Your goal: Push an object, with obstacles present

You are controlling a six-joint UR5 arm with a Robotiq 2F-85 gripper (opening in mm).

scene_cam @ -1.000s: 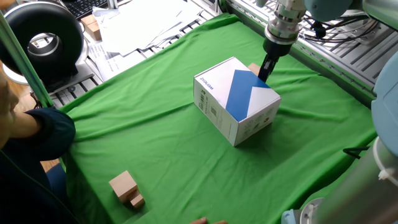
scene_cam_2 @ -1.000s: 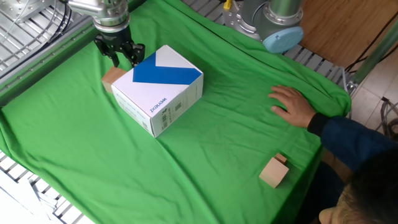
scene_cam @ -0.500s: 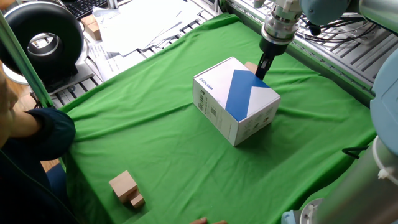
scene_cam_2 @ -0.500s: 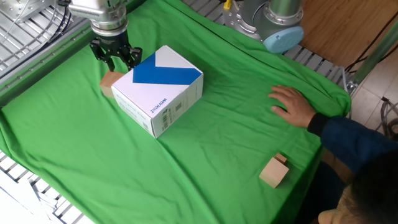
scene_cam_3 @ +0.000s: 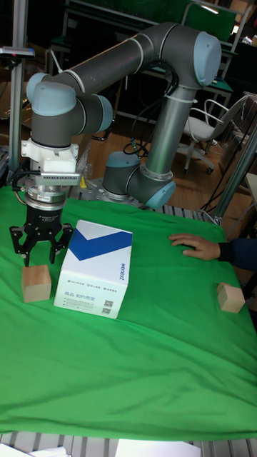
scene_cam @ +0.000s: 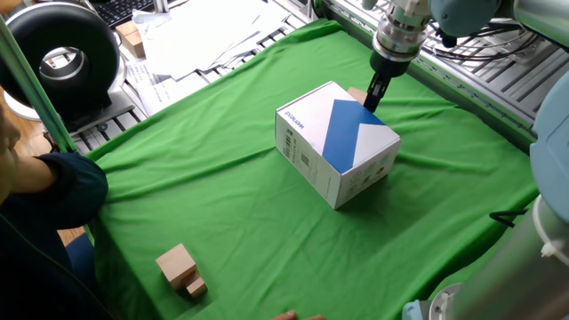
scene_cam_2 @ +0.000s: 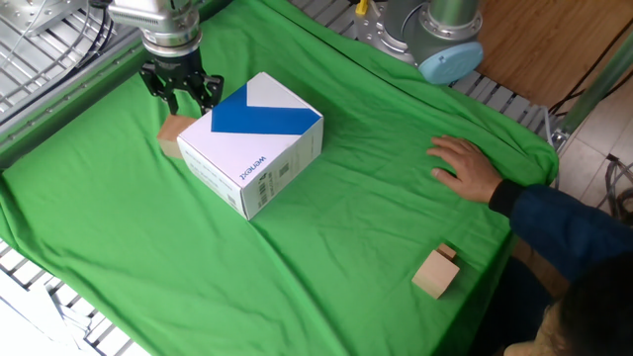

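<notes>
Green cloth [scene_cam_2: 326, 237], tan block pair [scene_cam_2: 436, 271], papers [scene_cam: 209, 36]

- The gripper [scene_cam_2: 180, 91] hung over the green cloth [scene_cam_2: 326, 267], fingers spread.
- The wooden cube [scene_cam_2: 174, 133] sat just below it, beside the white box [scene_cam_2: 253, 141].
- A person's hand [scene_cam_2: 467, 166] rested flat on the cloth, well apart from the box.
- A tan block [scene_cam_2: 436, 272] lay near the cloth's edge.

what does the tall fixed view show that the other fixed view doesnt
Only the tall fixed view shows the whole UR5 arm arching over from its base, and the office chair behind it.

Both fixed views show that the tan block near the person carries a tinier block on it.

Both show the tool with fingers spread, over the small wooden cube, which sits beside the white box with the blue band on the green cloth, plus the person's hand.
</notes>
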